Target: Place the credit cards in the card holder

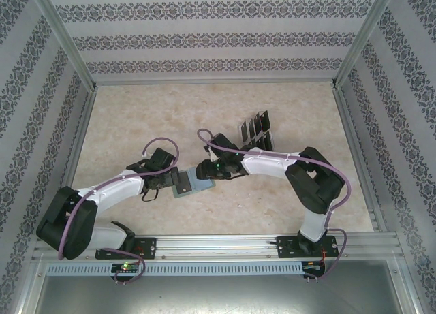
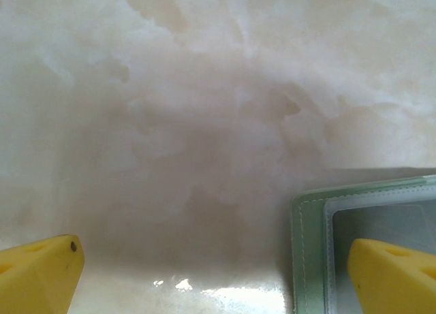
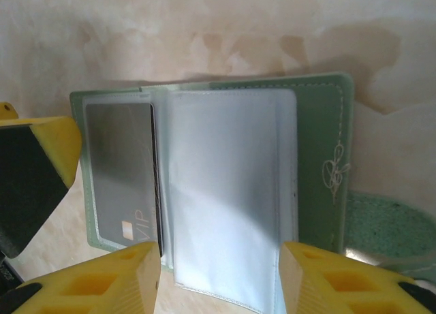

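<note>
The sage-green card holder [image 1: 193, 183] lies open on the table between my two grippers. In the right wrist view a dark card marked VIP [image 3: 122, 174] sits in the left pocket of the card holder [image 3: 320, 144], and a clear sleeve page [image 3: 228, 191] lies across its middle. My right gripper [image 3: 218, 280] is open, its yellow fingers on either side of that sleeve's near edge without pinching it. My left gripper [image 2: 214, 280] is open wide, one finger [image 2: 392, 273] over the card holder's corner [image 2: 310, 246]. Several black credit cards [image 1: 255, 128] stand farther back.
The black cards stand upright in a clear slotted tray [image 1: 262, 140] just behind the right arm. Patterned walls with metal posts enclose the marbled table [image 1: 204, 110] on three sides. A metal rail [image 1: 218, 246] runs along the near edge.
</note>
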